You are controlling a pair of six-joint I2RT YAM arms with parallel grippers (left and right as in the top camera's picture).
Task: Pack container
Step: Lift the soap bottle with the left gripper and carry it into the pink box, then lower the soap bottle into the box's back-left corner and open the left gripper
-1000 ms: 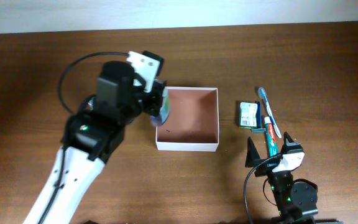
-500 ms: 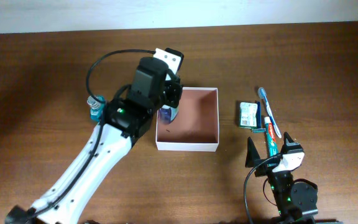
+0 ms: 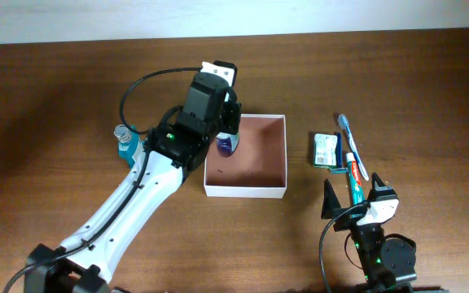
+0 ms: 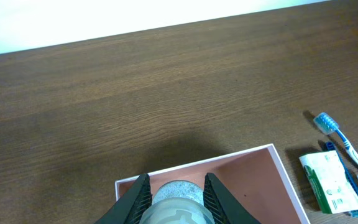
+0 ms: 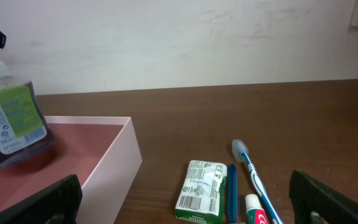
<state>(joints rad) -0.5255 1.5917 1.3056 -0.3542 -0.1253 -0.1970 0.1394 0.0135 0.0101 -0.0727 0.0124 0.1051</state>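
The container (image 3: 260, 167) is a shallow white-walled box with a reddish-brown inside, at the table's middle. My left gripper (image 3: 225, 130) is shut on a clear bottle (image 3: 227, 146) of blue liquid with a green label, upright over the container's left part. In the left wrist view the bottle's top (image 4: 176, 198) sits between the black fingers (image 4: 140, 194), with the container (image 4: 257, 177) below. The right wrist view shows the bottle (image 5: 11, 121) too; whether it touches the container's floor I cannot tell. My right gripper (image 3: 353, 190) is open at the front right.
Right of the container lie a green-and-white packet (image 3: 325, 149), a blue toothbrush (image 3: 351, 143), a toothpaste tube (image 3: 353, 181) and a thin blue item (image 5: 231, 186). A small teal bottle (image 3: 123, 141) stands left of the left arm.
The left gripper has carried the bottle rightwards, from the container's left wall to over its inside. The small teal bottle has come into view. The right arm has not moved.
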